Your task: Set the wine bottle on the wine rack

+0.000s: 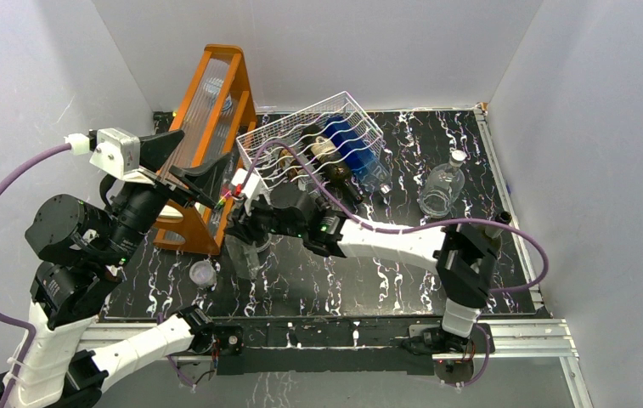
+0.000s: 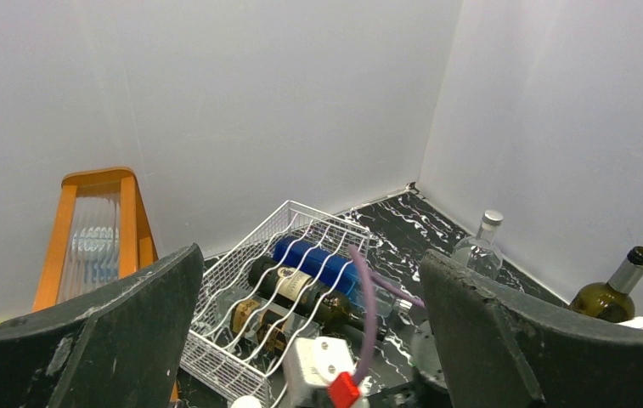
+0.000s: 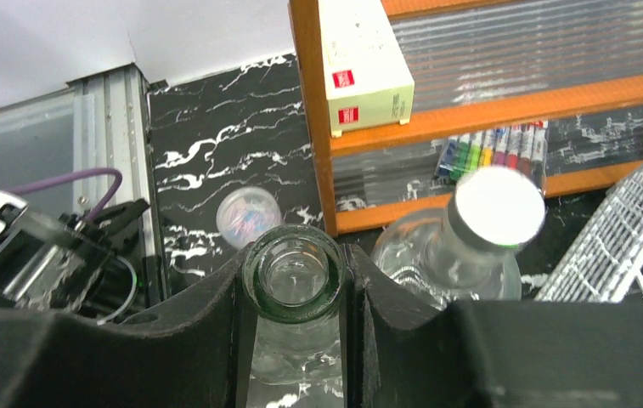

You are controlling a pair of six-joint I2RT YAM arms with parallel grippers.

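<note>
The white wire wine rack stands at the back centre. It holds a blue bottle and two dark labelled bottles lying down; it also shows in the left wrist view. My right gripper is shut on the neck of an upright clear, green-rimmed wine bottle in front of the rack's left end. In the right wrist view the jaws clamp just under the open mouth of the bottle. My left gripper hangs open and empty, high above the left side; its wrist view looks down on the rack.
A tall orange frame with clear panels stands left of the rack, with markers and a box on it. A capped clear bottle stands right next to the held one. A small lid, a clear decanter and a dark green bottle are on the table.
</note>
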